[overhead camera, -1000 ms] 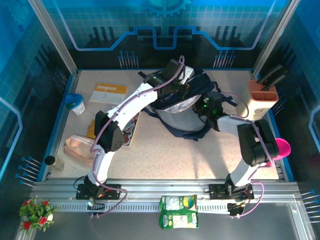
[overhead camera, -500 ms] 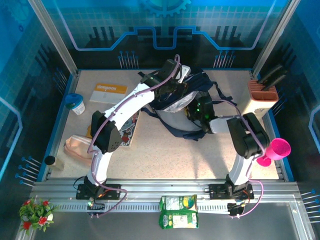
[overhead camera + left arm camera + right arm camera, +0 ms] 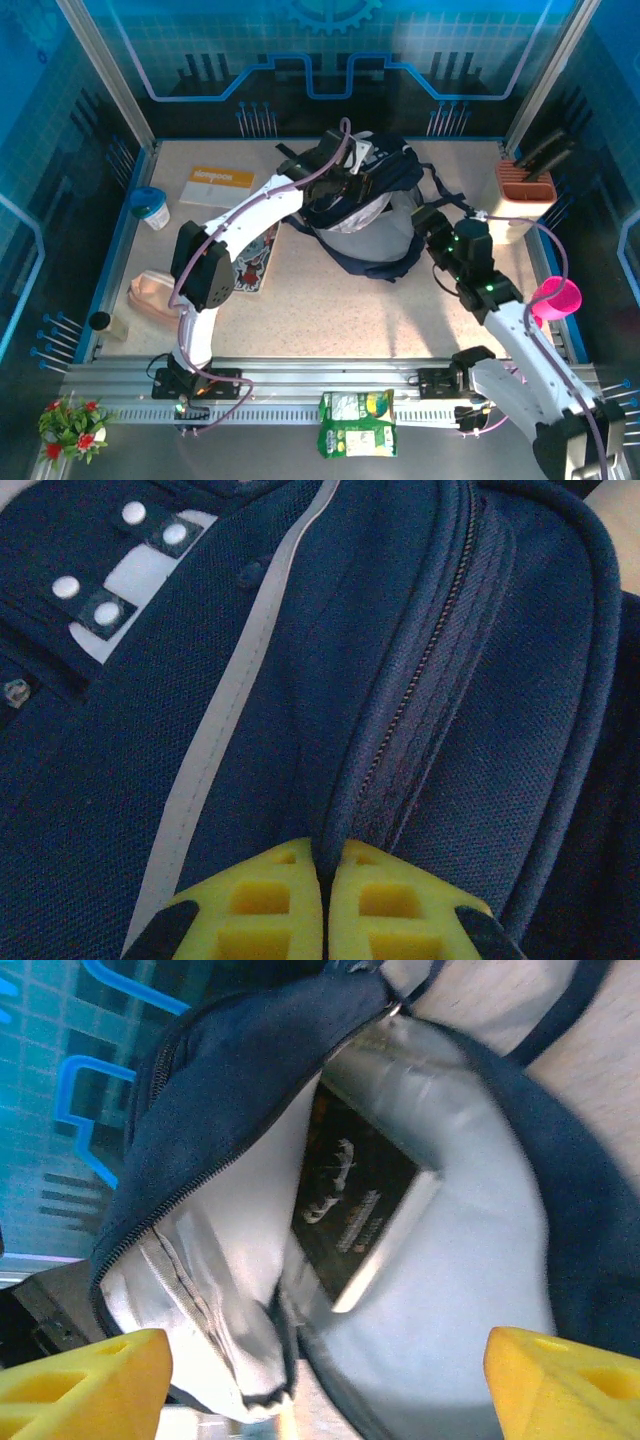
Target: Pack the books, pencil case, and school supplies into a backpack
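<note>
Navy-blue fabric backpack [image 3: 396,178] sits unzipped at the far centre of the speckled beige table [image 3: 340,310], with one book inside.
Left gripper [image 3: 325,868]: yellow fingers pressed together, pinching a fold of navy fabric beside the zipper. Right gripper [image 3: 325,1365]: fingers spread wide and empty, just off the backpack's right side, facing its mouth. Flat black paperback with white print [image 3: 362,1205] lies on the pale lining inside. Grey paperback with red-black illustration [image 3: 252,268] lies toward the table's left edge, partly under the left arm.
</note>
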